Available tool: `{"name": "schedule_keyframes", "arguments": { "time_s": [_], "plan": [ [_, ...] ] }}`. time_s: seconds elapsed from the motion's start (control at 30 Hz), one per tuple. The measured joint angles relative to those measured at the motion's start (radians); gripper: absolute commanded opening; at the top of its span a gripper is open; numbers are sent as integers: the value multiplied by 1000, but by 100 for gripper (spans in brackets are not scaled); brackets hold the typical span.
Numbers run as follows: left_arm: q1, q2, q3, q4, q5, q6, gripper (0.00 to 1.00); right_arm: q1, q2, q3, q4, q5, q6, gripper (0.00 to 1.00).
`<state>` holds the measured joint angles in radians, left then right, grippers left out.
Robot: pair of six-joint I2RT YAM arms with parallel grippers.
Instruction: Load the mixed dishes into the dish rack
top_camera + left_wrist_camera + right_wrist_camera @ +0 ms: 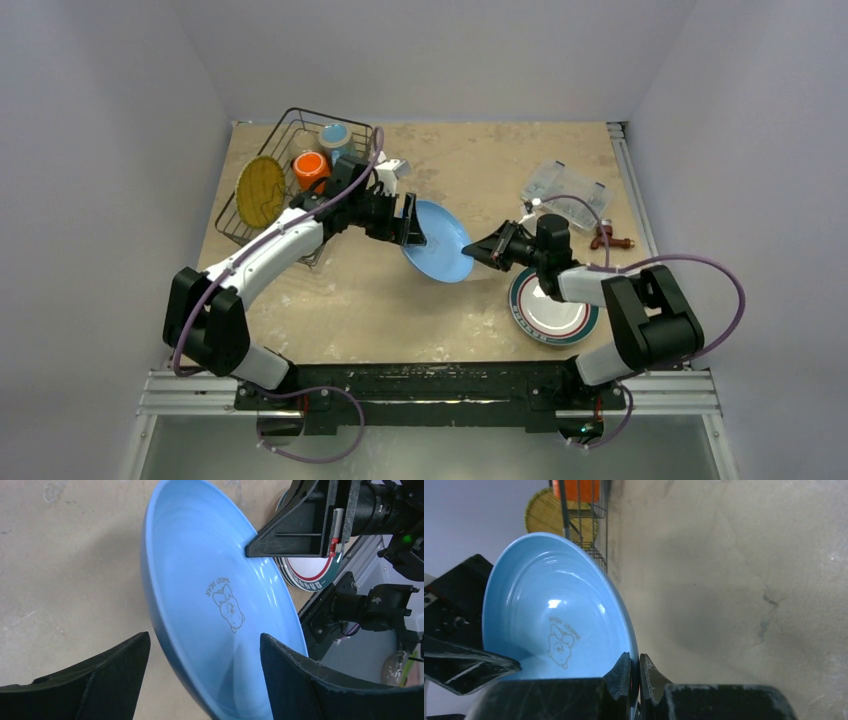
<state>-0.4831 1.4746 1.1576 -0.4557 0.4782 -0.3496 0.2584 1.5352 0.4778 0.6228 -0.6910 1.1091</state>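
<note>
Pinching the blue plate (437, 242) by its rim w/ the right gripper (480, 248). Jaws shut tight on the plate edge, one finger on the inside and one on the back. Easy to see close up in the right wrist view, w/ the right gripper (635, 672) at the low edge of the blue plate (554, 625).

Standing the plate up on its edge, tipped, near the mid of the table (480, 160), btw the two arms. Can't tell if its low edge touches the table. Got a little bear drawing in the mid of the plate.

Reaching in from the other side w/ the left gripper (412, 222). Jaws wide apart, one finger on each side of the plate rim, not squeezed on it. Same in the left wrist view: left gripper (204, 637) around the blue plate (200, 595). Can't tell if the fingers (115, 675) touch it.

Over at the far left corner, the dish rack (290, 125). Inside it: a yellow woven plate (261, 190) leaning on edge, an orange cup (311, 168) and a blue mug (334, 137).

Lying flat on the table under the right arm, a white teal-rimmed plate (540, 318). Well apart from the rack.

At the far right, a clear plastic box (565, 190).
</note>
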Motion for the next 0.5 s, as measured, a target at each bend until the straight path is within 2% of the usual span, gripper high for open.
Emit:
{"name": "schedule_keyframes", "arguments": {
  "time_s": [0.03, 0.07, 0.1, 0.17, 0.2, 0.23, 0.3, 0.33, 0.4, 0.43, 0.5],
  "plan": [
    [-5, 11, 10, -7, 12, -2, 69, 0, -23, -6, 11, 9, 11, 0],
    [-12, 21, 21, -17, 18, -5, 60, 0, -47, -15, 27, 22, 21, 0],
    [-18, 27, 32, -26, 19, -5, 46, 0, -70, -26, 40, 33, 29, 0],
    [-31, 36, 53, -48, 15, 0, 9, 2, -109, -52, 60, 59, 40, 0],
    [-39, 37, 63, -65, -8, 1, 0, 5, -123, -61, 65, 73, 41, 0],
    [-44, 37, 71, -79, -39, -5, 0, 10, -138, -71, 64, 82, 29, 9],
    [-50, 38, 98, -114, -114, -3, 0, 36, -173, -67, 19, 122, -27, 48],
    [-60, 34, 108, -130, -149, 3, 0, 57, -191, -47, -42, 153, -58, 61],
    [-98, 6, 113, -160, -326, 56, 0, 105, -217, 21, -200, 236, -140, 77],
    [-116, -14, 110, -177, -414, 79, 0, 140, -229, 72, -291, 300, -196, 81],
    [-139, -62, 92, -182, -565, 114, 0, 218, -249, 162, -426, 417, -295, 83]
  ]
}}
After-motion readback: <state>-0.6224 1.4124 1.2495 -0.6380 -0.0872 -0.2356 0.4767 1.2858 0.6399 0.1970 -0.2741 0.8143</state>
